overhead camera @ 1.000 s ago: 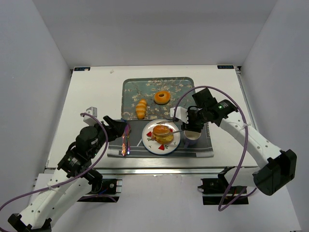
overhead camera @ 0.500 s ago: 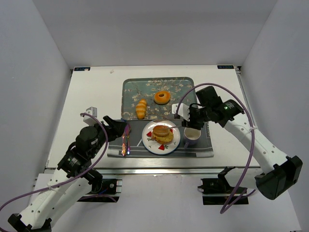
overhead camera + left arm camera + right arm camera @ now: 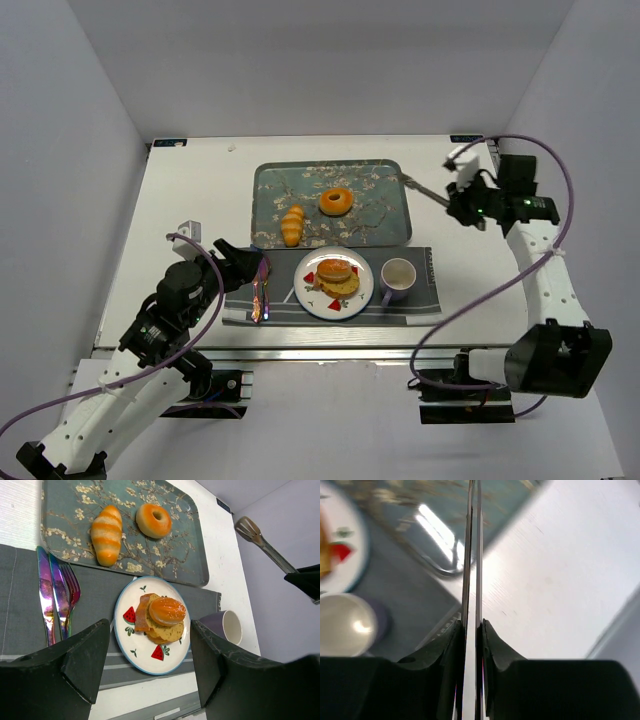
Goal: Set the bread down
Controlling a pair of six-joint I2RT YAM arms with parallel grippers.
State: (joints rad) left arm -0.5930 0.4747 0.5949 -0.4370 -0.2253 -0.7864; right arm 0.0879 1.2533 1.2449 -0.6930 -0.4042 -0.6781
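My right end effector (image 3: pixel 468 200) is pinching a pair of metal tongs (image 3: pixel 425 188); in the right wrist view its fingers (image 3: pixel 454 650) press on both sides of the tongs, whose two arms lie almost flat against each other with only a thin slit between them. The tongs carry nothing, and their tip hangs just off the right edge of the flowered tray (image 3: pixel 375 225), above the bare tabletop (image 3: pixel 190 190), well apart from the plate (image 3: pixel 125 636). My left end effector (image 3: pixel 242 262) is spread wide and holds nothing, hovering over the left part of the grey placemat (image 3: pixel 95 610) close to the cutlery (image 3: pixel 59 597) lying there. The bread I care about, a round glazed bun (image 3: pixel 167 611), sits on top of a small stack of toasted slices (image 3: pixel 162 630) on the plate, which rests on the placemat just in front of the tray. A purple mug (image 3: pixel 227 626) stands just beside the plate on its right, upright and apart from it. On the tray lie a striped roll (image 3: pixel 107 535) and a ring-shaped bread (image 3: pixel 154 520), near each other but not touching
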